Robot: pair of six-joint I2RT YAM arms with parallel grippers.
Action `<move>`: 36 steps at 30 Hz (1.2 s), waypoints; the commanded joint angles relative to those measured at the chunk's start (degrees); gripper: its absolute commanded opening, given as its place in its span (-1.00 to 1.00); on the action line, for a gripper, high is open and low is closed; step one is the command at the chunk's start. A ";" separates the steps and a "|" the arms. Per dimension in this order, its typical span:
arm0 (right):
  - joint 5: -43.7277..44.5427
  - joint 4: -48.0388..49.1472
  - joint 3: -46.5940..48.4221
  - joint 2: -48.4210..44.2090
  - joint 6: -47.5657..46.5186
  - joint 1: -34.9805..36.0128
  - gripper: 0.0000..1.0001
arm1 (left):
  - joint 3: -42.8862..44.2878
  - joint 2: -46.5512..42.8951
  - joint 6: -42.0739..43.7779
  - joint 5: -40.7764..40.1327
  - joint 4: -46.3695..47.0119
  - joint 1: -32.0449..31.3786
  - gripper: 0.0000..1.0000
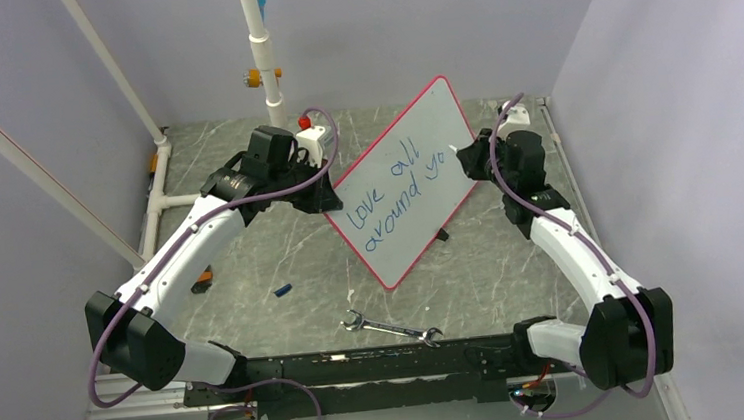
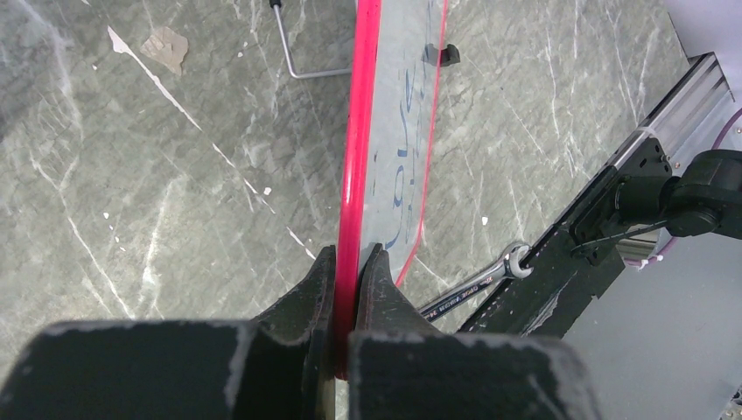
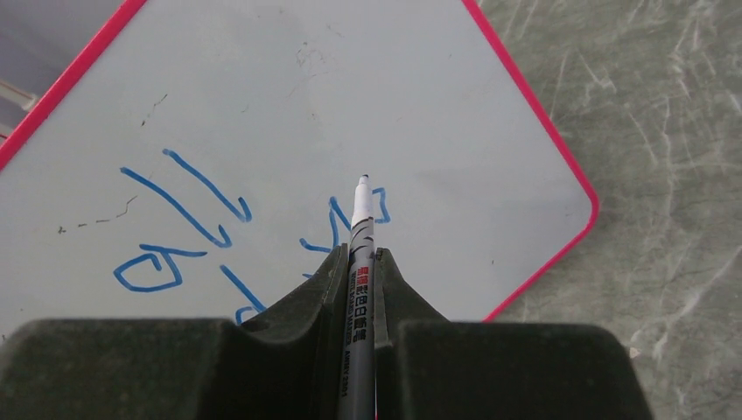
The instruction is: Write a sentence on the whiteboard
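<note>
L gripper (image 2: 350, 255) fingers pinch the whiteboard (image 2: 360, 131) red rim btwn them. R gripper (image 3: 360, 255) fingers squeeze a marker (image 3: 362, 210); tip pokes out past them, by the blue sentence (image 3: 188, 206).

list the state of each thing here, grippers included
whiteboard, propped at a tilt, rim clamped by the left gripper
sentence, blue, reads "love all around yo", last word unfinished
marker, uncapped, held in the right gripper, tip at the whiteboard, contact unclear
left gripper, shut on the whiteboard rim
right gripper, shut on the marker
wrench, lying flat on the table, untouched
</note>
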 commanded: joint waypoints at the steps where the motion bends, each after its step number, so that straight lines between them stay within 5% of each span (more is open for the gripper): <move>1: 2.71 -0.02 0.61 -0.10 0.65 0.03 -1.00 | -1.67 3.04 9.49 -20.53 -8.34 0.44 -1.00; 36: -1.49 2.30 5.49 10.55 0.56 -0.31 -1.00 | -1.65 3.68 9.49 -20.66 -8.55 0.39 -1.00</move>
